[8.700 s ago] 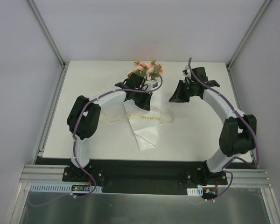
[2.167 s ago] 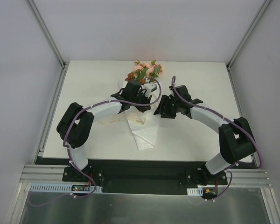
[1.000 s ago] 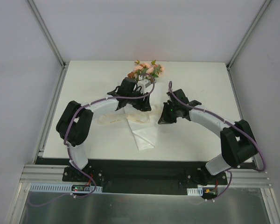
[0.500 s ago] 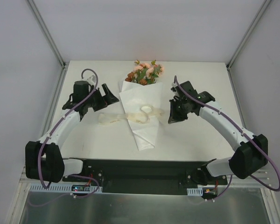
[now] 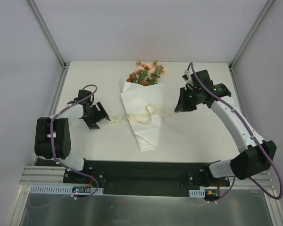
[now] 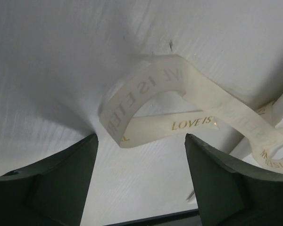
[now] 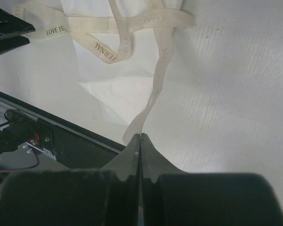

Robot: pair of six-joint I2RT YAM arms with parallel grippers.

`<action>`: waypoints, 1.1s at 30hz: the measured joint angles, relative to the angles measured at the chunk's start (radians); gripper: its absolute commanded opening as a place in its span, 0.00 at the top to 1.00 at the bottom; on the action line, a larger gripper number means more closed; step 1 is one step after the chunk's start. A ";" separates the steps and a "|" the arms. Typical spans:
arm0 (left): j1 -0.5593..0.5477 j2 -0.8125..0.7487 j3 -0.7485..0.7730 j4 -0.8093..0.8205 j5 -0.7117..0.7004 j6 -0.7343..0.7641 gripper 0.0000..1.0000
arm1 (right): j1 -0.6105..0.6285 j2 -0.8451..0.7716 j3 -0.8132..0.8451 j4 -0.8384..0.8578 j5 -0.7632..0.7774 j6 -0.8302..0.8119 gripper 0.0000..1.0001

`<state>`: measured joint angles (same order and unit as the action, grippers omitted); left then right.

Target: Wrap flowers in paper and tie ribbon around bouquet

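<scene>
The bouquet lies mid-table, a white paper (image 5: 144, 101) cone with the pink and orange flowers (image 5: 146, 73) at its far end. A cream ribbon (image 5: 137, 116) printed with gold letters crosses the cone's waist in a loose knot. My right gripper (image 5: 180, 106) is to the right of the cone; in the right wrist view it (image 7: 140, 135) is shut on the ribbon (image 7: 156, 80) end, which runs in a slack curve from the tips to the knot. My left gripper (image 5: 98, 116) is at the ribbon's left end. In its wrist view it (image 6: 140, 137) is open, the curled ribbon (image 6: 146, 101) end just ahead of the fingertips.
The white table (image 5: 203, 136) ends at a black rail (image 5: 141, 165) by the arm bases. Metal frame posts (image 5: 54, 40) stand at the far corners. In the right wrist view, my left gripper (image 7: 7, 29) shows at the upper left, and the paper's pointed tail (image 7: 118, 94) lies near the table edge.
My left arm has drawn back toward the near left, its gripper now by the ribbon's left end. My right gripper has lifted its ribbon end a little, the loop still curled.
</scene>
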<state>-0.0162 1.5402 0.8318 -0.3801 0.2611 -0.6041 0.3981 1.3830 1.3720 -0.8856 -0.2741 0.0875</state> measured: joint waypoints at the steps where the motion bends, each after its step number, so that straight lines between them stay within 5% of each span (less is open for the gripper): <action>1: -0.001 0.010 0.010 -0.001 -0.005 -0.003 0.34 | -0.008 0.000 0.003 -0.002 -0.007 0.000 0.99; 6: -0.002 0.100 0.082 -0.008 -0.048 -0.007 1.00 | -0.044 -0.005 0.022 -0.011 -0.043 -0.005 0.99; 12: -0.001 0.091 0.098 -0.006 -0.093 0.027 1.00 | -0.084 -0.042 0.102 -0.079 -0.042 -0.039 0.99; 23: 0.005 -0.303 0.138 -0.025 -0.103 0.136 1.00 | -0.154 -0.039 0.375 -0.156 -0.014 -0.097 0.99; 33: 0.005 -0.316 0.146 -0.082 -0.084 0.208 1.00 | -0.308 -0.019 0.402 -0.183 0.211 -0.062 0.99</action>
<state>-0.0113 1.2240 0.9775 -0.4625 0.1772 -0.3965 0.0902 1.3636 1.7744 -1.0683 -0.0628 0.0257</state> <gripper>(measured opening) 0.003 0.011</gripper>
